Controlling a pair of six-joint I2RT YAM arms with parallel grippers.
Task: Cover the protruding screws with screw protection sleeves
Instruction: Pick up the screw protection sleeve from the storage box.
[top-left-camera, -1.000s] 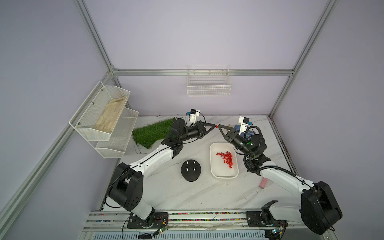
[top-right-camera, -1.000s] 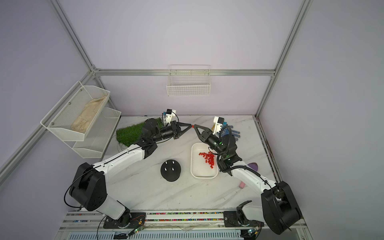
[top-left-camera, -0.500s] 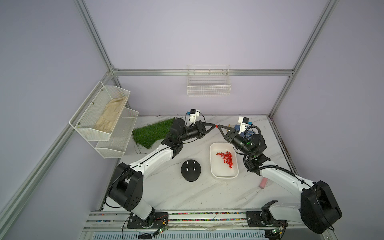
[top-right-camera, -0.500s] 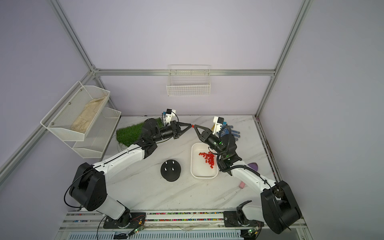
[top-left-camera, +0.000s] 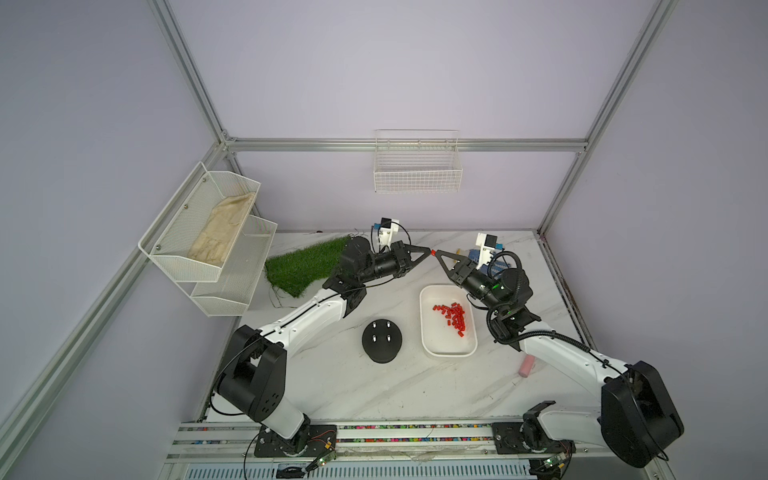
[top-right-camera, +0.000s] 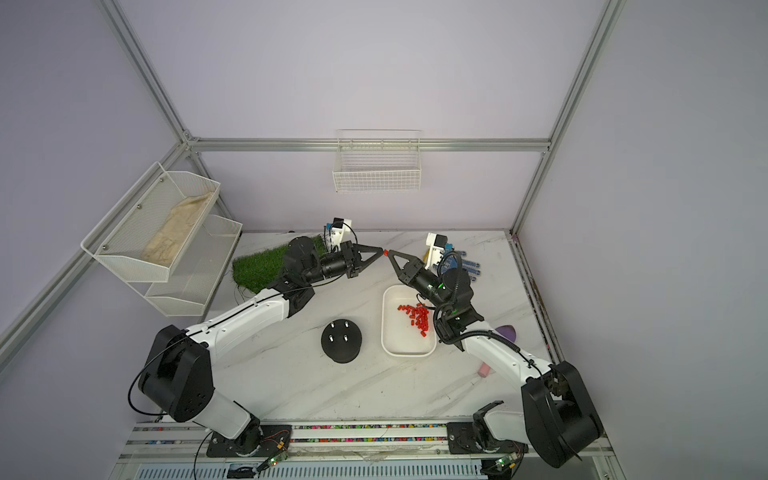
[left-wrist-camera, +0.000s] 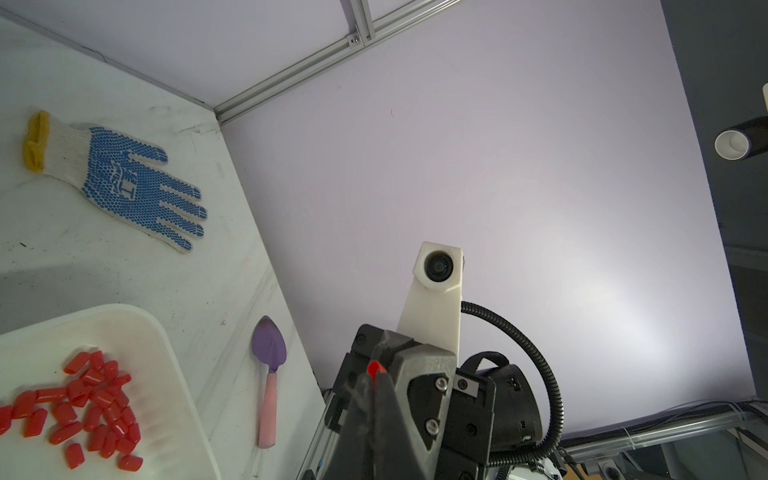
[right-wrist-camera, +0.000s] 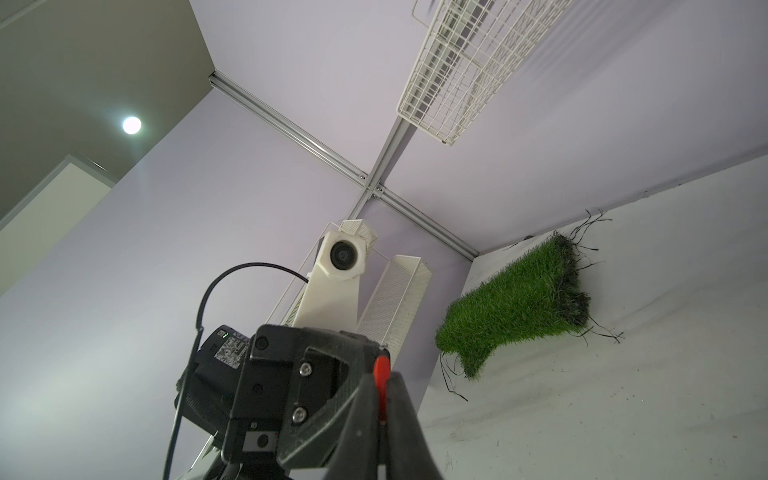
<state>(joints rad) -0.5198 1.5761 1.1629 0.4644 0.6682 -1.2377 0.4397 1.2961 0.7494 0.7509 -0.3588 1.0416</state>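
Sleeve (top-left-camera: 432, 251) between left gripper (top-left-camera: 428, 250), right gripper (top-left-camera: 438, 253)

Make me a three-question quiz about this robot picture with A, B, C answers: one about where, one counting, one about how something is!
1. Where is the pile of red sleeves? A on the grass; B in the white tray; C in the wire basket.
2. How many screws stick up from the black base? A two; B four; C six.
3. The screws are: A all bare; B all capped; C half capped.
B, the pile lies in the tray; B, four pale studs show; A, none wears red.
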